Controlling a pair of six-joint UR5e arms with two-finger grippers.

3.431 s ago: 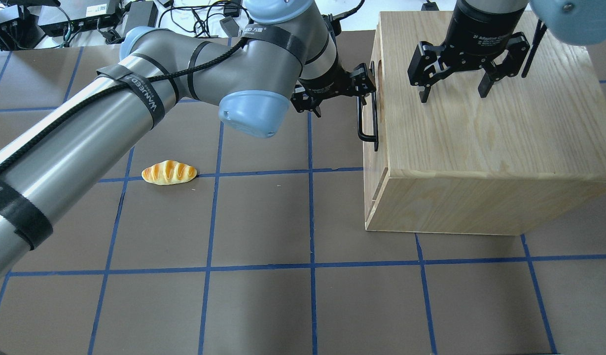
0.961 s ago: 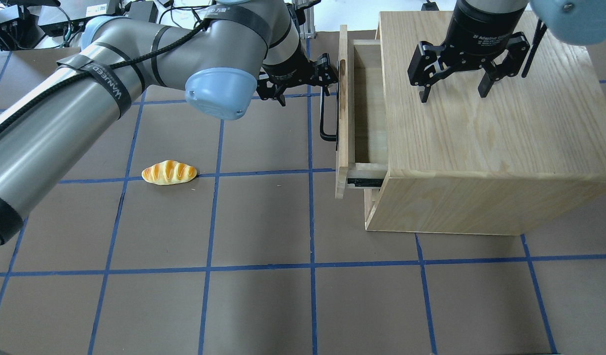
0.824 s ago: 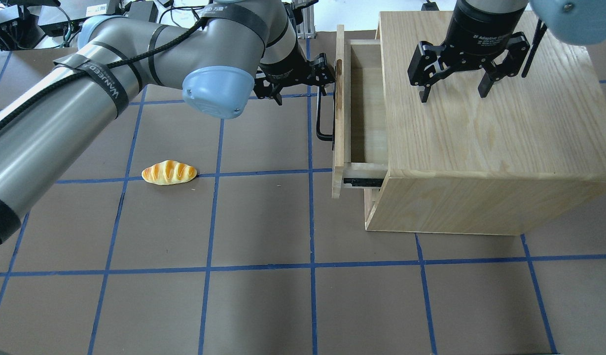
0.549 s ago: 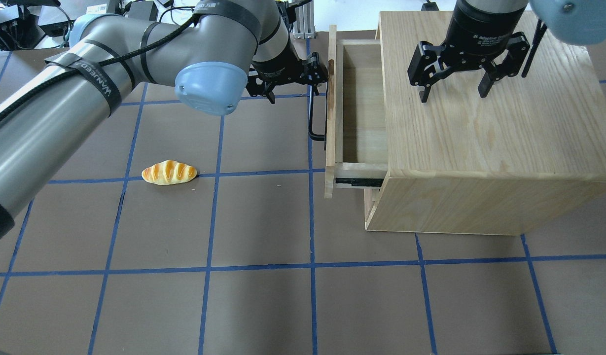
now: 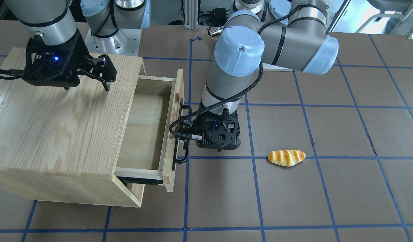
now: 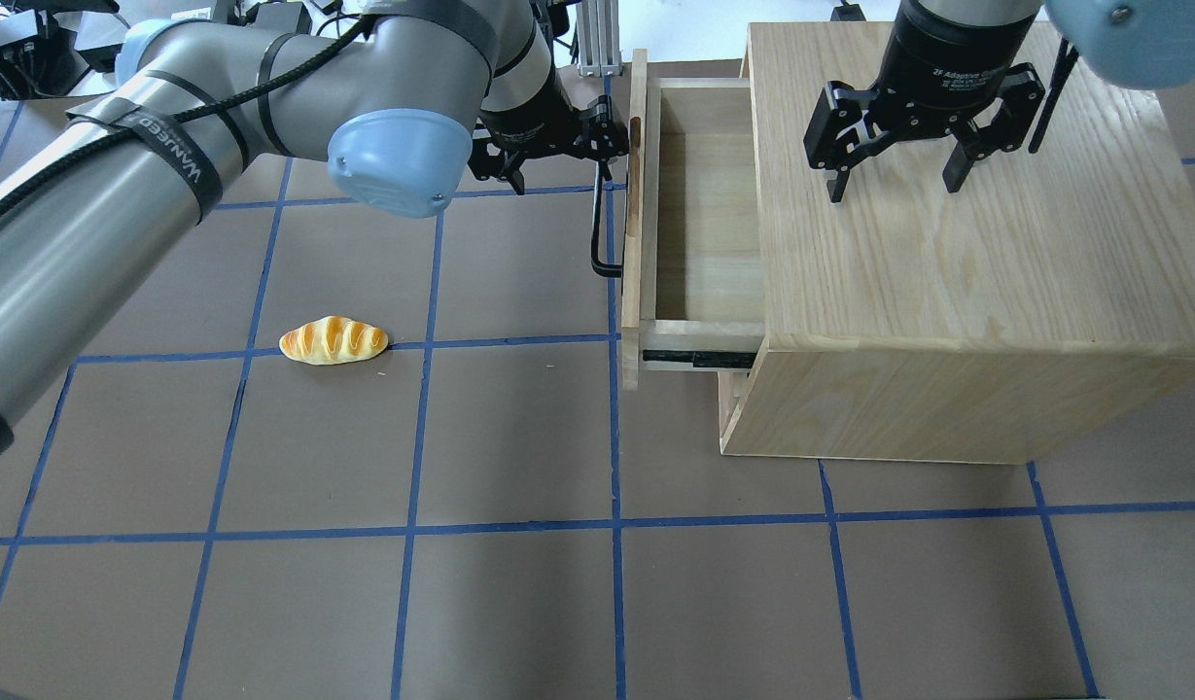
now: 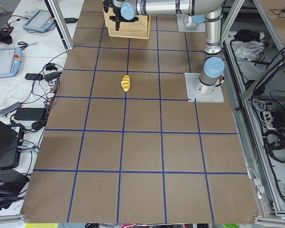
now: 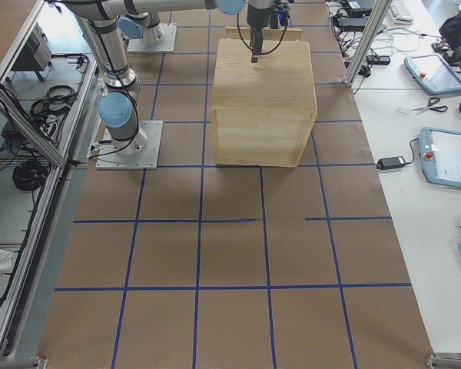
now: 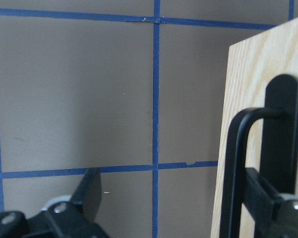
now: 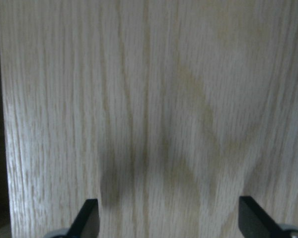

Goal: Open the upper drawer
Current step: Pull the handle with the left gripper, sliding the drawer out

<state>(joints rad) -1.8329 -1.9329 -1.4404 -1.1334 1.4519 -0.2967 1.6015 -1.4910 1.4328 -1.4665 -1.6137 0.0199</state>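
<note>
The upper drawer [image 6: 704,214] stands pulled out of the wooden cabinet [image 6: 947,292] toward the view's left, its pale inside bare. Its front panel [image 5: 174,124] carries the black bar handle [image 6: 597,228]. My left gripper [image 6: 563,183] is open, with one finger hooked behind the handle [image 9: 238,163] against the panel [image 9: 248,79] and the other out over the mat. It also shows in the front view [image 5: 206,144]. My right gripper [image 6: 894,190] is open and empty just above the cabinet top [image 10: 154,99].
A toy bread loaf [image 6: 334,340] lies on the brown mat left of the drawer, also in the front view [image 5: 286,157]. A black slide rail [image 6: 699,359] shows under the drawer's near side. Cables and devices lie beyond the table's far edge.
The drawer was shut 3.4 s ago. My left gripper has pulled it steadily leftward by the handle, further out in each frame. The right gripper has not moved.
</note>
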